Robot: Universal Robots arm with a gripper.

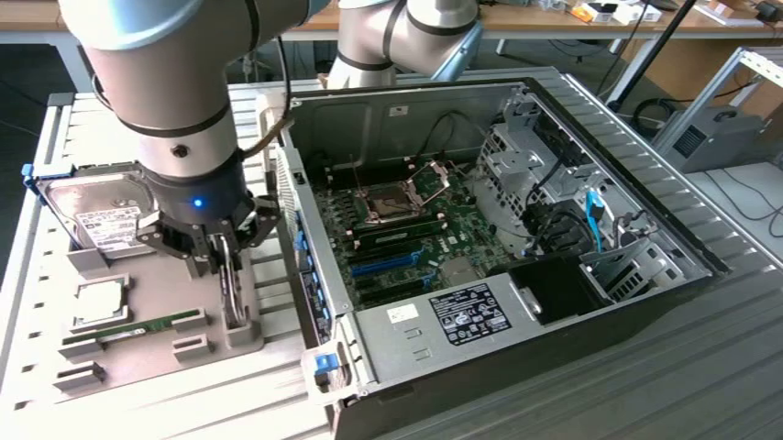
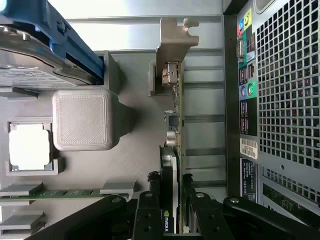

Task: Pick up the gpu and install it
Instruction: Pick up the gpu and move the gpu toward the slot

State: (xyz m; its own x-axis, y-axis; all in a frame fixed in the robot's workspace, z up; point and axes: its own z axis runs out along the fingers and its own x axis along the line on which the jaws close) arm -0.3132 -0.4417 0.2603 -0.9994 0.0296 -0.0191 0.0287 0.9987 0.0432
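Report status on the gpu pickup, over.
Gripper closed on gpu. Card upright on edge in grey holder, not yet in computer case. Nothing in the way.

Ribbed aluminium tabletop point(image 1: 685, 367) under everything, pale grey. Wooden bench point(image 1: 526, 20) runs along the back with small clutter on it. Exterior view's right: aluminium profile frame point(image 1: 756, 57), grey vented box point(image 1: 712, 137), black cables point(image 1: 749, 203) on a light floor. Lighting even, shadows soft.

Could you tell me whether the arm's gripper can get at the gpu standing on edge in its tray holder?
Very likely yes: the gripper is right over the gpu, its jaws seemingly closed against both faces, with nothing in the way.
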